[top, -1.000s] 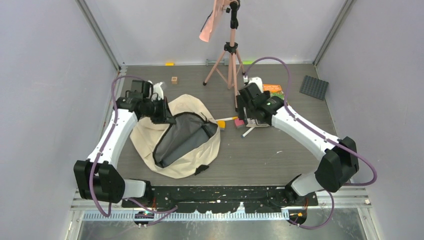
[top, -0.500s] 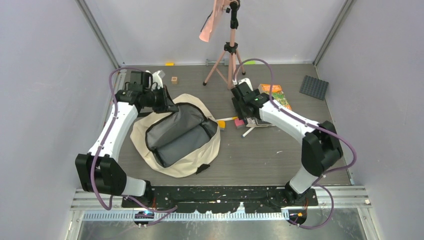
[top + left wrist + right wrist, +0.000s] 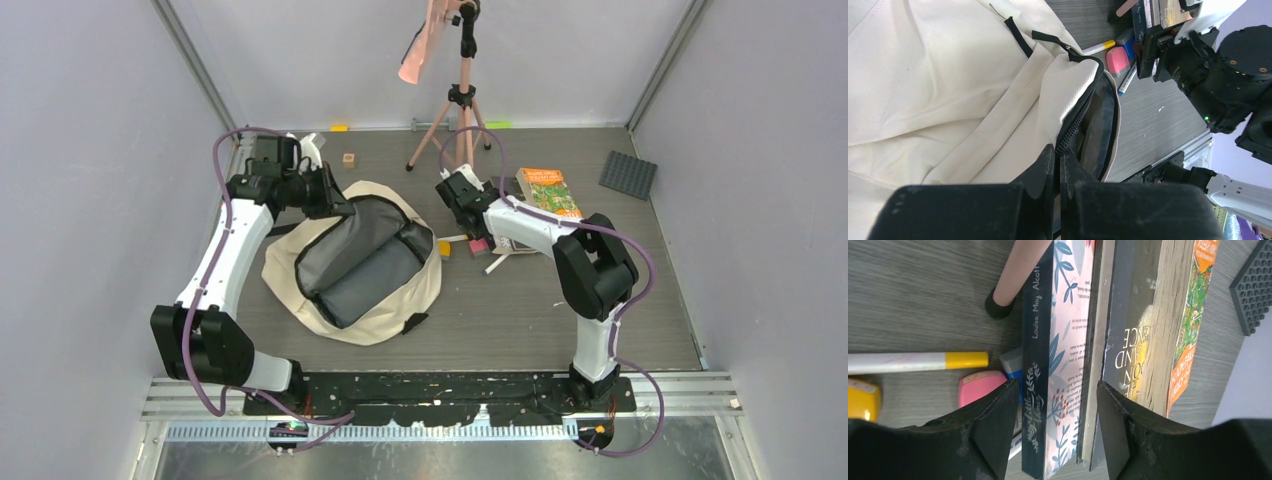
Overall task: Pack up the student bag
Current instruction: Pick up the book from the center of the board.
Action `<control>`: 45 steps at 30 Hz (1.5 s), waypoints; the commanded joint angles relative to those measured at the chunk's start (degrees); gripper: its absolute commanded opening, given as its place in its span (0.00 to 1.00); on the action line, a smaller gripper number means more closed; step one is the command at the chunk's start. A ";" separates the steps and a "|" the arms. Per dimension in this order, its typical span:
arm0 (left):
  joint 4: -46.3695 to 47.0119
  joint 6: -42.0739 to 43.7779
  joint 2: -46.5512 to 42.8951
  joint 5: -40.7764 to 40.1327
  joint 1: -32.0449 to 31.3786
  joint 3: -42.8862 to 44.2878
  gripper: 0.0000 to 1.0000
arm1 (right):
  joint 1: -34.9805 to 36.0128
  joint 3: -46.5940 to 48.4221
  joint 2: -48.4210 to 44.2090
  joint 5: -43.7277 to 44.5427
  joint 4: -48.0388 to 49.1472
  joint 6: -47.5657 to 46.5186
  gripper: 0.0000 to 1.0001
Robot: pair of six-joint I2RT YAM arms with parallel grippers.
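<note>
At table's far centre, R gripper [image 3: 1057, 385] straddles floral book [image 3: 1063, 315]. Its fingers are spread, one by the navy spine, the other at the seam w/ dark book [image 3: 1123, 315]. I can't tell if the pads touch yet.

Step in hand, as I judge it: take one book only.
- I keep the far finger in that seam, so the dark book isn't pinched too.
- I squeeze square across the cover and lift straight.
- I stay clear of tripod foot [image 3: 998, 305], marker [image 3: 913, 361] and eraser [image 3: 980, 385], which lie just beside the spine.

L gripper [image 3: 1058, 159] is clenched on the zip rim of bag [image 3: 283, 268], holding the mouth up. The bag lies left of centre, opening toward the R arm.

Contents: only grey lining [image 3: 350, 262] shows in the bag, no item visible inside. When loading, I'd enter spine-first and low through the held mouth w/o dragging the rim.
</note>
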 commanded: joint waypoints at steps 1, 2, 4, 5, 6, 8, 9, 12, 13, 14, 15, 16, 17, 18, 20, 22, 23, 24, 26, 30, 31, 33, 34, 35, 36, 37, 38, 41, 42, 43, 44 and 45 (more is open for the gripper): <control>2.19 -0.24 -1.73 1.09 0.77 1.84 0.00 | -0.06 2.41 2.23 5.63 3.67 -2.60 0.63; 2.28 -0.26 -1.79 1.00 0.85 1.81 0.00 | -0.06 2.75 2.54 5.47 3.70 -2.89 0.61; 2.26 -0.34 -1.68 0.98 0.95 1.81 0.00 | -0.01 3.14 3.38 5.61 3.60 -2.96 0.59; 2.24 -0.43 -1.65 0.98 0.92 1.90 0.00 | 0.00 3.15 3.80 5.63 3.61 -3.02 0.58; 2.27 -0.50 -1.67 0.93 1.05 1.91 0.00 | 0.01 3.11 3.98 5.76 3.76 -3.75 0.55; 2.49 -0.69 -1.71 0.97 1.10 1.96 0.00 | 0.03 2.99 4.56 6.19 4.14 -4.68 0.52; 2.56 -0.70 -1.63 0.98 1.13 2.02 0.00 | 0.03 2.94 5.06 6.41 4.34 -5.12 0.50; 2.37 -0.53 -1.33 0.98 1.35 2.34 0.00 | 0.16 3.01 5.78 7.53 4.53 -5.69 0.42; 2.30 -0.53 -1.25 1.02 1.49 2.49 0.00 | 0.23 2.95 5.67 7.78 4.66 -5.81 0.37; 2.28 -0.52 -1.09 0.98 1.54 2.56 0.00 | 0.28 2.79 5.53 7.81 4.89 -5.85 0.35; 2.28 -0.46 -1.00 1.05 1.55 2.68 0.00 | 0.33 2.80 5.10 7.74 4.93 -5.81 0.30; 2.28 -0.44 -0.96 1.06 1.65 2.73 0.00 | 0.48 2.80 4.56 7.74 4.87 -5.76 0.27; 2.28 -0.44 -0.91 1.08 1.61 2.81 0.00 | 0.56 2.73 4.23 7.80 4.87 -5.68 0.22; 2.32 -0.44 -0.83 1.07 1.70 2.78 0.00 | 0.78 2.77 3.57 7.83 4.63 -5.46 0.20; 2.41 -0.44 -0.64 1.14 1.81 2.78 0.00 | 1.18 2.96 2.43 7.73 3.63 -4.70 0.13; 2.53 -0.37 -0.43 1.19 1.86 2.69 0.00 | 1.60 3.53 1.22 7.68 1.93 -3.69 0.08; 2.62 -0.36 -0.41 1.23 1.88 2.62 0.00 | 1.92 3.99 0.76 7.72 1.21 -3.56 0.05; 2.72 -0.35 -0.23 1.28 1.94 2.53 0.00 | 2.07 4.32 -0.07 7.83 -0.55 -1.76 0.03; 2.89 -0.37 -0.03 1.39 2.02 2.45 0.00 | 2.40 5.42 -1.72 8.07 -3.79 0.36 0.01; 3.39 -0.44 0.38 1.58 2.15 2.40 0.00 | 2.70 8.42 -6.02 7.28 -11.89 4.55 0.01; 3.51 -0.50 0.55 1.68 2.20 2.34 0.00 | 2.74 9.59 -7.69 6.43 -15.03 5.18 0.01; 3.80 -0.68 0.79 1.72 2.15 2.27 0.00 | 2.74 11.57 -10.14 4.42 -19.95 6.98 0.01; 4.00 -0.76 0.96 1.76 2.21 2.31 0.00 | 2.75 12.24 -10.94 2.16 -21.60 8.17 0.01; 4.14 -0.85 1.04 1.84 2.17 2.20 0.00 | 2.75 13.40 -12.35 1.05 -25.14 9.67 0.01; 4.26 -0.94 1.23 1.85 2.21 2.13 0.00 | 2.71 13.90 -13.23 -1.72 -26.88 10.60 0.01; 4.42 -1.03 1.34 1.85 2.21 2.07 0.00 | 2.70 14.23 -14.88 -3.44 -29.47 12.19 0.01; 4.52 -1.09 1.48 1.87 2.18 2.07 0.00 | 2.73 14.14 -15.77 -7.45 -30.62 12.91 0.01; 4.56 -1.10 1.78 1.94 2.13 2.11 0.00 | 2.76 11.24 -20.65 -16.18 -32.86 16.59 0.01; 4.49 -1.06 1.88 1.94 2.14 2.14 0.00 | 2.76 9.50 -21.64 -19.43 -32.84 17.48 0.01; 4.44 -1.05 1.94 1.97 2.17 2.15 0.00 | 2.76 8.35 -23.84 -20.82 -32.33 19.05 0.01; 4.40 -0.99 2.04 1.95 2.17 2.18 0.00 | 2.76 6.05 -24.82 -23.51 -31.83 19.68 0.01; 4.26 -0.97 2.11 1.91 2.15 2.17 0.00 | 2.76 4.73 -26.83 -24.70 -30.34 20.53 0.01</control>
